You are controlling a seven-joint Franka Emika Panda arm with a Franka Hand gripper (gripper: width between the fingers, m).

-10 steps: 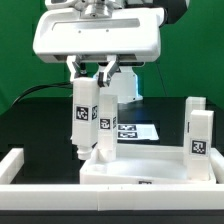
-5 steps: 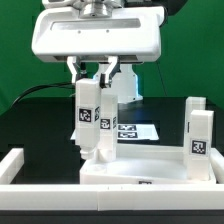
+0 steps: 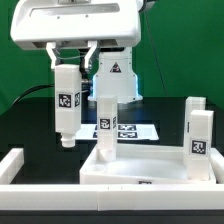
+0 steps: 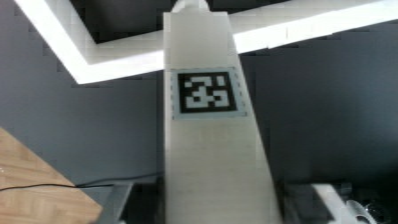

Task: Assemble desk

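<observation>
At the exterior view's upper left, the arm hangs at a tilt, its gripper (image 3: pixel 75 62) fingers (image 3: pixel 57 57) clamping an upright white leg (image 3: pixel 66 104) above the table (image 3: pixel 35 125).

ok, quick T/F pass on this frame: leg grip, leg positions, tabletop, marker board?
1. The end effector holds a white leg clear of the table. True.
2. The held leg lies flat. False: it hangs upright.
3. Three other legs stand at the tabletop, one towards the exterior view's left, two on its right. True.
4. The marker board rests on the tabletop. False: it lies on the black table behind it.
5. The held leg carries no tag. False: one faces the camera.
</observation>
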